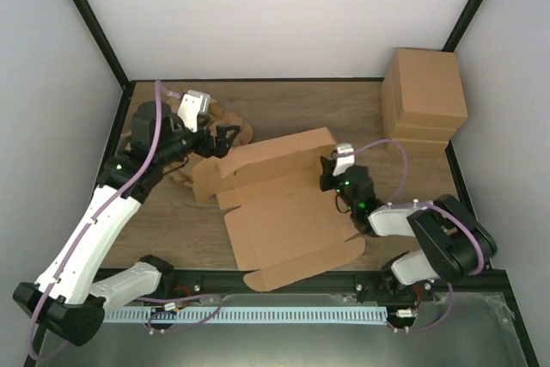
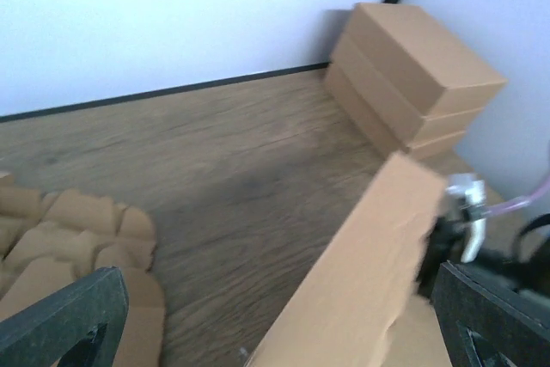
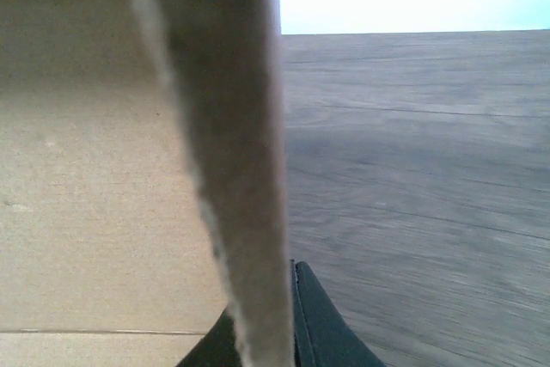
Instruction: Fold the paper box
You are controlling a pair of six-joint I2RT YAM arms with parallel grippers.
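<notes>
Lying at the middle of the table (image 1: 344, 109), the box (image 1: 284, 212) is half folded: its broad base is flat on the wood, with a rounded flap reaching toward 6 o'clock, and its far panel stands raised along the 12 o'clock edge. A side flap sticks out at the box's 9 o'clock.

The right gripper (image 1: 329, 174) sits at the box's 3 o'clock, at the right end of the raised panel. In the right wrist view a cardboard edge runs straight up between its fingers (image 3: 314, 324), which press against both faces, so it is clamped on the box.

The left gripper (image 1: 225, 138) hovers at the box's 10 o'clock, near the left end of the raised panel. In the left wrist view its fingers (image 2: 64, 320) are spread wide, holding nothing, with the panel's top edge rising between them.

A stack (image 1: 425, 96) of closed cardboard boxes stands at the table's 2 o'clock corner, well apart from the box. A ragged heap (image 1: 243, 133) of blanks lies at 10 o'clock, under the left arm.
</notes>
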